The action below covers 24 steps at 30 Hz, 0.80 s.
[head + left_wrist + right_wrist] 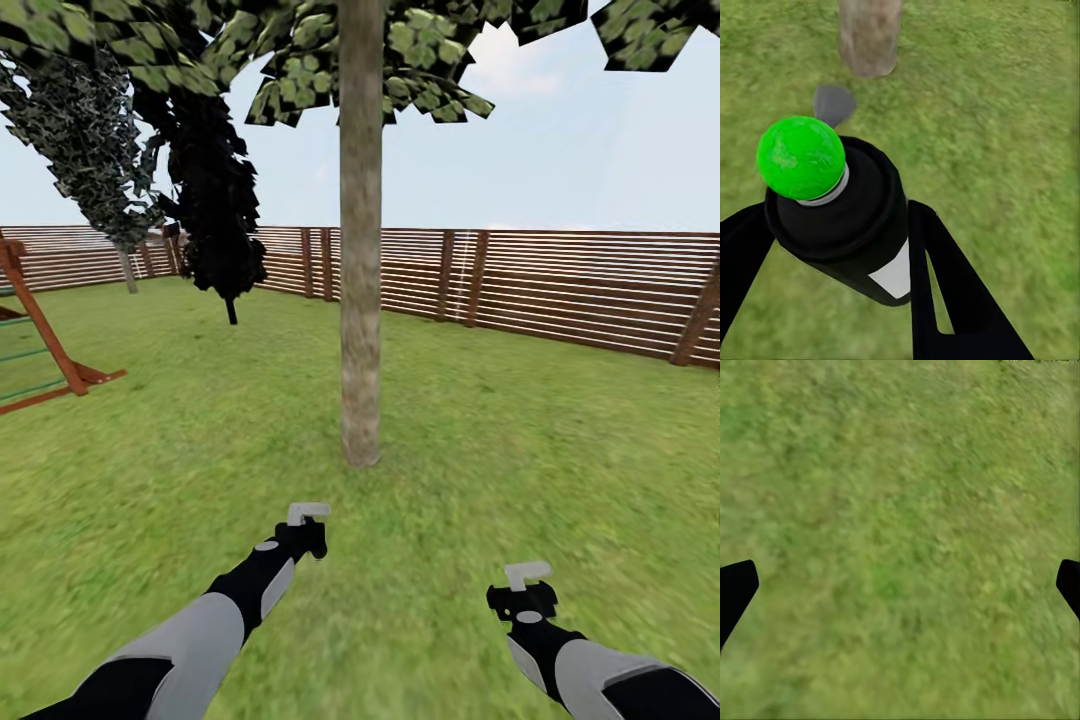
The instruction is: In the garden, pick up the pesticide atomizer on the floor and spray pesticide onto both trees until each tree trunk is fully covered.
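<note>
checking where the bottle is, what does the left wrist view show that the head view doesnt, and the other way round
Left wrist view alone: the pesticide atomizer clamped between the left gripper fingers, dark body, white label, a bright green round cap at its end, aimed toward the trunk base.

Head view alone: the brown slat fence, leafy canopy, sky, a dark narrow tree, a red-brown play frame, and the right gripper over grass.

Both: the tree trunk rising from the green lawn, standing ahead of the left gripper.
</note>
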Motion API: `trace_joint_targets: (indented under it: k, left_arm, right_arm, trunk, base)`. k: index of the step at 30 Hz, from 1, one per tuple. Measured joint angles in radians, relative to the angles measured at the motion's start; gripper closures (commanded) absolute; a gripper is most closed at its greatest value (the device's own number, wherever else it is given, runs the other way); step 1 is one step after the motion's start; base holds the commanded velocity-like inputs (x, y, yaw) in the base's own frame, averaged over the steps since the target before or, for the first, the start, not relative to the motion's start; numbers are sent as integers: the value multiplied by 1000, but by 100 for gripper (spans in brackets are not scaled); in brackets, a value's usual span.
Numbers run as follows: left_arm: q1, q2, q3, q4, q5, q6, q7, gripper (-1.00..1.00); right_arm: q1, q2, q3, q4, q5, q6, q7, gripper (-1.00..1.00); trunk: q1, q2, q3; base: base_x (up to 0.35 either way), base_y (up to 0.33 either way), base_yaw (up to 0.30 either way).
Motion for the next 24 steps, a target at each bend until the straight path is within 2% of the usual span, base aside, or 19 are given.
trace_joint_targets:
  k: [4, 12, 24]
  left_arm:
    - [0, 0, 0, 1, 0, 0, 0, 100]
    - [0, 0, 0, 14, 0, 0, 0, 100]
    - [0, 0, 0, 15, 0, 0, 0, 100]
  right_arm:
    - [0, 0, 0, 0, 0, 1, 1, -100]
    - [0, 5, 0, 1, 0, 3, 1, -100]
    - [7, 8, 0, 2, 1, 3, 2, -100]
  trunk:
    - [0, 0, 0]
    - [0, 0, 0]
    - [0, 0, 0]
  base:
    - [350, 0, -18]
    - [350, 0, -128]
    - [350, 0, -6]
